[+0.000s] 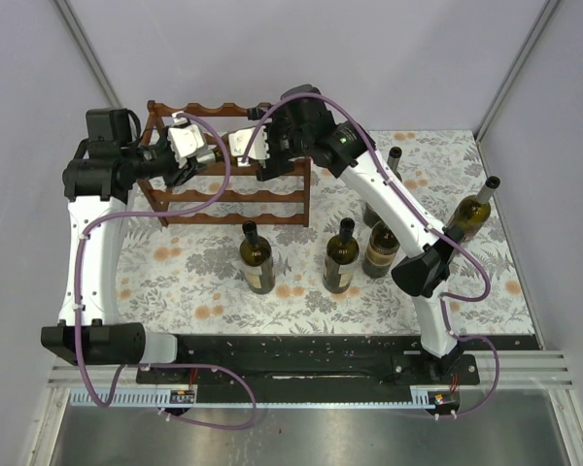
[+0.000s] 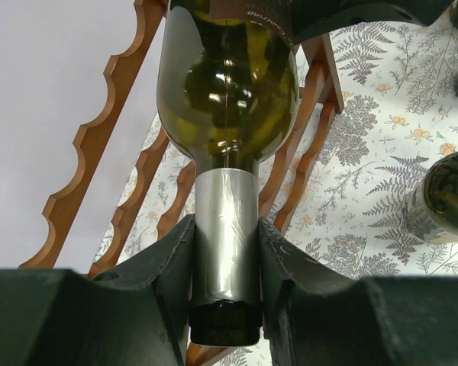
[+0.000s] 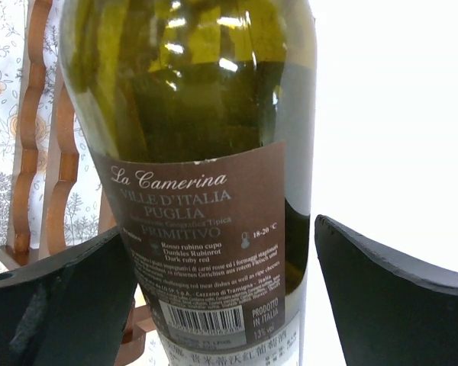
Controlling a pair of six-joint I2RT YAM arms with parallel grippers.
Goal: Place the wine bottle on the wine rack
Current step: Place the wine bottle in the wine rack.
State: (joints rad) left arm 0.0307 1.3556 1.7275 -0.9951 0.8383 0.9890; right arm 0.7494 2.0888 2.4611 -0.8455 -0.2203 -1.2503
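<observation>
- The wine bottle lies roughly level over the top tier of the wine rack, which sits at about 11 o'clock on the tabletop. I cannot tell whether the glass already rests in the scallops.
- The left fingers are clenched on the bottle's silver foil neck.
- The right fingers are spread wide either side of the labelled body. One is close against the label and the other is clear of the glass, so they grip nothing.
- Risk: the neck grip alone seems to carry the weight. The foil looks smooth, so the heavy end could sag or twist and strike a rail.
- Risk: if the bottle is let go off-centre of a scallop, it could roll along the rail or drop between tiers.
- Risk: a push from either arm could shove the rack, since nothing visibly anchors it.
- Risk: the right arm's forearm passes close over the standing bottles at 4 o'clock of the rack, and a swing there could topple one.
- Count: one rack and six bottles, one held and five upright.
- The upright ones are a dark bottle, a second dark bottle, a brown-labelled bottle, a pale bottle and a half-hidden bottle.
</observation>
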